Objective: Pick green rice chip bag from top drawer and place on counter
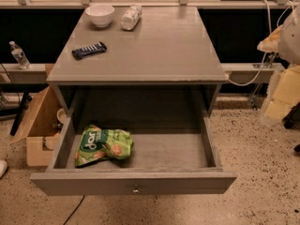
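Observation:
The green rice chip bag [103,145] lies flat in the left front part of the open top drawer [136,183], which is pulled out toward me with its small round knob at the front. The counter [154,50] is the grey top of the cabinet above the drawer. My gripper [280,95] shows as a pale, close shape at the right edge of the camera view. It is well to the right of the drawer and far from the bag, and it holds nothing that I can see.
On the counter stand a white bowl [100,15] and a lying white bottle [131,17] at the back, and a dark blue candy bar [89,50] at the left. A cardboard box [40,125] sits on the floor left of the cabinet. A water bottle [19,55] stands on a ledge at far left.

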